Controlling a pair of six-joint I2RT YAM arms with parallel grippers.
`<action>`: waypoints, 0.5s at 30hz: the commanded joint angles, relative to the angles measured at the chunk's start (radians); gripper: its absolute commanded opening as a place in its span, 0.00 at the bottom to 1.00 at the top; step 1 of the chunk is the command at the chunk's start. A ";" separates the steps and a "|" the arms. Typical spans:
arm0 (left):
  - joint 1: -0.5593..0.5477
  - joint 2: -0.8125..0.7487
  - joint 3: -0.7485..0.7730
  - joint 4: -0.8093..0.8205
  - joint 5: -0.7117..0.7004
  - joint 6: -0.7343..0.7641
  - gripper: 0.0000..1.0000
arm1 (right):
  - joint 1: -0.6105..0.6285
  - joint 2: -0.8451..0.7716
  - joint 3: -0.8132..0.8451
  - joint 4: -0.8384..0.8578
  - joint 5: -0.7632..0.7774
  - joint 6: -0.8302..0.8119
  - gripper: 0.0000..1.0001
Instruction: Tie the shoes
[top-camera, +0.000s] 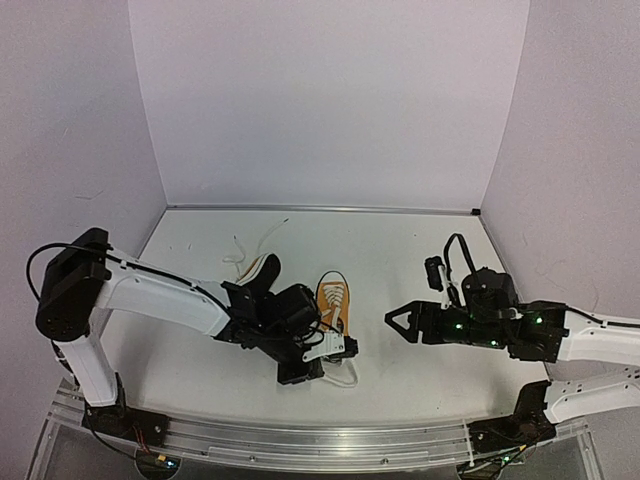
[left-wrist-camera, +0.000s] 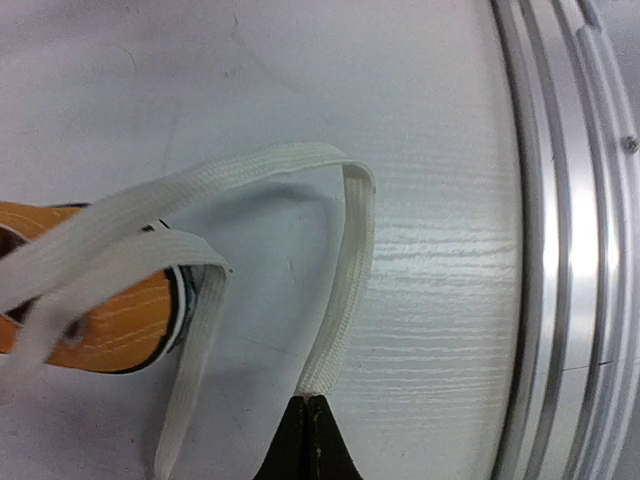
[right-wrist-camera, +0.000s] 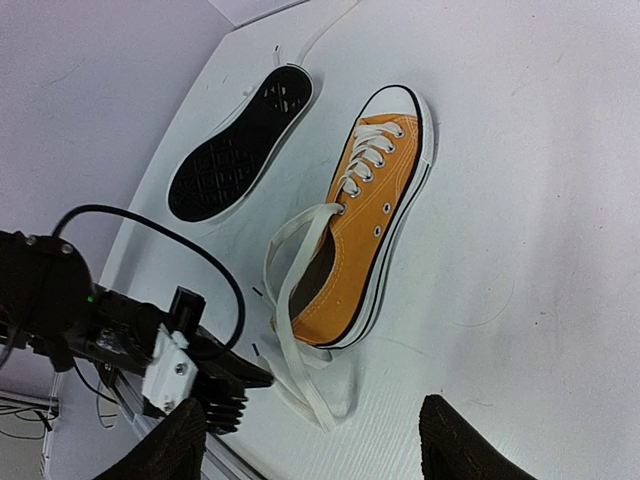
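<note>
- Right wrist view gives the clearest count, two shoes: the orange sneaker (right-wrist-camera: 378, 200) stands on its sole mid-table, toe towards the back wall. The second sneaker (right-wrist-camera: 240, 145) lies apart on its left with its black sole showing.
- Loose white lace (left-wrist-camera: 340, 290) trails off the orange sneaker's heel end onto the white table (left-wrist-camera: 430, 100) in long loops.
- The left gripper (left-wrist-camera: 310, 410) sits just beside that heel, its fingers pressed together on one end of the lace. Only the left wrist view shows this pinch up close.
- Close past the pinch, the aluminium rail (left-wrist-camera: 560, 250) runs along the table's near edge.
- From the top view, the left arm (top-camera: 170, 290) reaches across and hides part of the black-soled sneaker. The right wrist view shows that sole whole.
- The right gripper (top-camera: 392, 318) hangs to the right of the orange sneaker, well apart from it, with its jaws spread and nothing between them.
- Lilac walls (top-camera: 330, 100) close in the table on three sides.
</note>
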 joint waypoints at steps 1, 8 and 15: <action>-0.003 -0.206 0.027 0.134 0.036 -0.085 0.00 | 0.002 0.015 0.056 -0.014 0.028 -0.020 0.69; 0.094 -0.331 -0.025 0.231 -0.106 -0.213 0.00 | 0.001 0.088 0.095 -0.018 0.009 -0.050 0.69; 0.202 -0.370 -0.069 0.179 -0.275 -0.314 0.00 | 0.003 0.176 0.131 -0.019 -0.045 -0.083 0.68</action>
